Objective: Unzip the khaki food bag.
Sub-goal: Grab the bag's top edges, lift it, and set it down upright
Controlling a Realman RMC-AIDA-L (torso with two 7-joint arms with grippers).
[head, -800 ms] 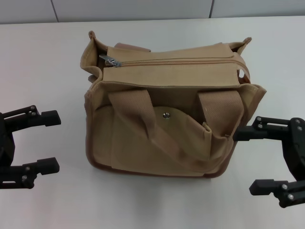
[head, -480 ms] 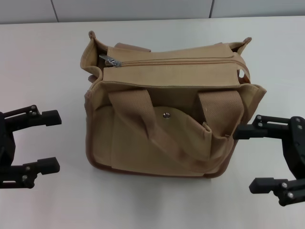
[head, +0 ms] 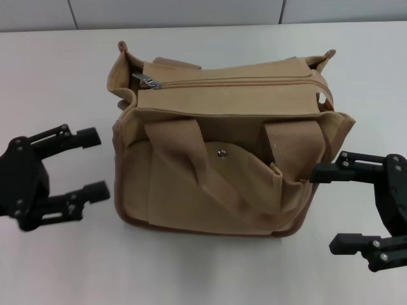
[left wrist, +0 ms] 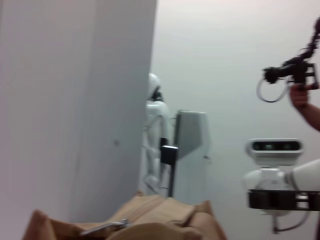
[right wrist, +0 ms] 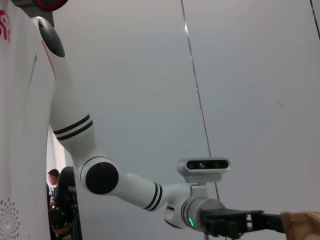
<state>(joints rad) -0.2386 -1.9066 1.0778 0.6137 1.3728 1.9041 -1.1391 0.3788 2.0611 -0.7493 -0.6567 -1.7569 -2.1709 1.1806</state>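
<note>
Centre of the white tabletop, one khaki food bag sits upright, its two webbing handles draped over the front, one snap on the flap, and the zipper pull at the bag's left end, zipper closed. Two tools flank it. Left tool has swung in and tilted since a moment ago, now just beside the bag's left wall, fingers spread. Right tool holds near the right corner, fingers spread, barely changed.
</note>
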